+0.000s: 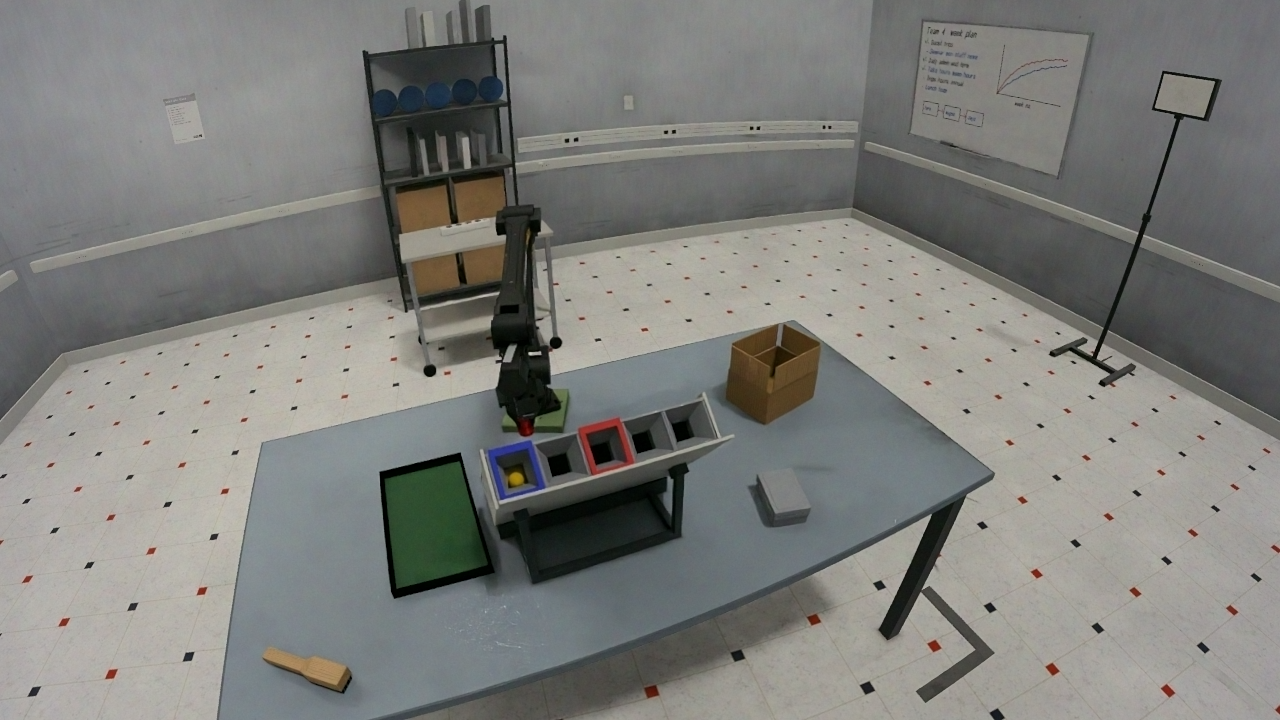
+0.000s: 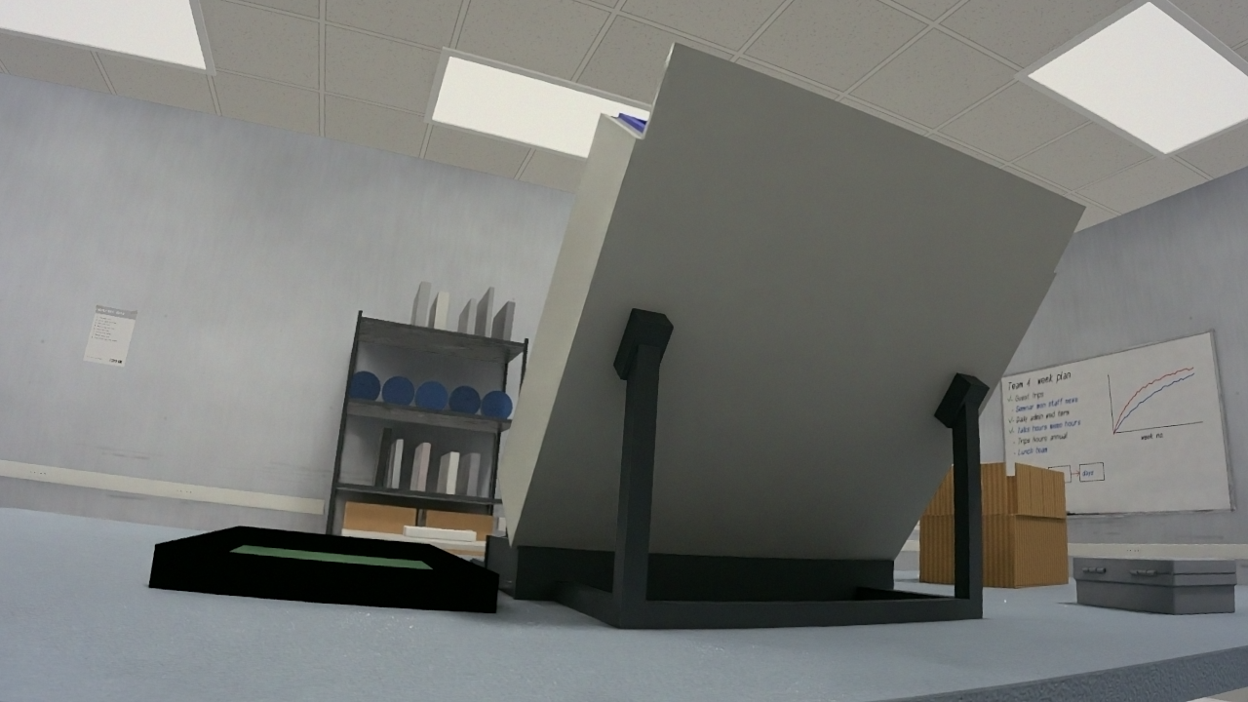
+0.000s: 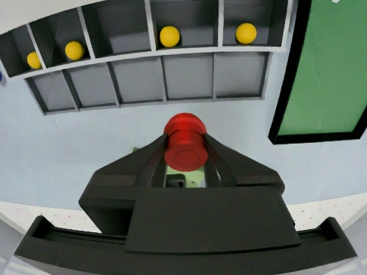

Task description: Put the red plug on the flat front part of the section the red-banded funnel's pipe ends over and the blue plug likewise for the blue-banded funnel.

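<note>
My gripper (image 1: 525,419) (image 3: 185,139) is shut on the red plug (image 1: 525,428) (image 3: 186,154), held above the table behind the funnel board. In the wrist view, yellow marbles lie in the far left section (image 3: 34,59), second section (image 3: 75,50), fourth section (image 3: 170,36) and far right section (image 3: 246,33). The middle section (image 3: 118,30) shows no marble. The flat front parts (image 3: 187,76) hold no plug. A marble (image 1: 516,478) sits in the blue-banded funnel (image 1: 537,463); the red-banded funnel (image 1: 587,454) looks empty. The blue plug (image 3: 1,78) barely shows at the wrist view's left edge.
The green marble tray (image 1: 434,528) (image 2: 323,589) (image 3: 289,76) lies beside the board's blue-banded end. The dark stand (image 1: 677,505) (image 2: 641,488) holds the board. A cardboard box (image 1: 751,389) (image 2: 994,545), a grey case (image 1: 783,492) (image 2: 1156,586) and a wooden brush (image 1: 308,669) are farther off.
</note>
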`<act>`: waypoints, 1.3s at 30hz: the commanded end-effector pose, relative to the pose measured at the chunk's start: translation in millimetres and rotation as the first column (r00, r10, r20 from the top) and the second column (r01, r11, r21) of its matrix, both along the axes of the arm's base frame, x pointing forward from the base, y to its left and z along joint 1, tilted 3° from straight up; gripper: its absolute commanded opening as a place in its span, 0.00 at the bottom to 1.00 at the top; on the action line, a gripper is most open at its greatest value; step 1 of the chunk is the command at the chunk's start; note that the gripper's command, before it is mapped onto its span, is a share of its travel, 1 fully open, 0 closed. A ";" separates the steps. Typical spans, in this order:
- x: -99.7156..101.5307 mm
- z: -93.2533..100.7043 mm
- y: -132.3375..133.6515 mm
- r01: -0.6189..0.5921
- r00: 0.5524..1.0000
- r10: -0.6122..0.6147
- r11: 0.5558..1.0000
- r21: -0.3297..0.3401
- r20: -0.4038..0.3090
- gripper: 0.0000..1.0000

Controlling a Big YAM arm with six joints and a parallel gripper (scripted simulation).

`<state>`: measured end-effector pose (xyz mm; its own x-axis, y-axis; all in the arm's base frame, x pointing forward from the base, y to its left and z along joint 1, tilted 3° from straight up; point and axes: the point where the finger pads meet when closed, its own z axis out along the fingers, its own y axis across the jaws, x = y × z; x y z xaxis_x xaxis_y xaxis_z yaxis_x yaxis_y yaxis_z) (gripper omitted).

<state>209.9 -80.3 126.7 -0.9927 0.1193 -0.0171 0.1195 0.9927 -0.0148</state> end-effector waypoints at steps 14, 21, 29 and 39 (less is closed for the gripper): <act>13.2 12.0 -6.0 -0.065 0.997 0.065 0.998 -0.011 0.037 0.00; 13.2 11.9 -5.9 -0.062 0.998 0.062 0.998 -0.008 0.029 0.00; 13.3 11.8 -5.9 -0.058 0.998 0.058 0.998 -0.003 0.016 0.00; 13.2 11.8 -5.8 -0.058 0.998 0.058 0.998 0.001 0.008 0.00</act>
<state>209.0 -80.0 122.5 -0.9981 0.0616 0.0057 0.0615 0.9981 -0.0047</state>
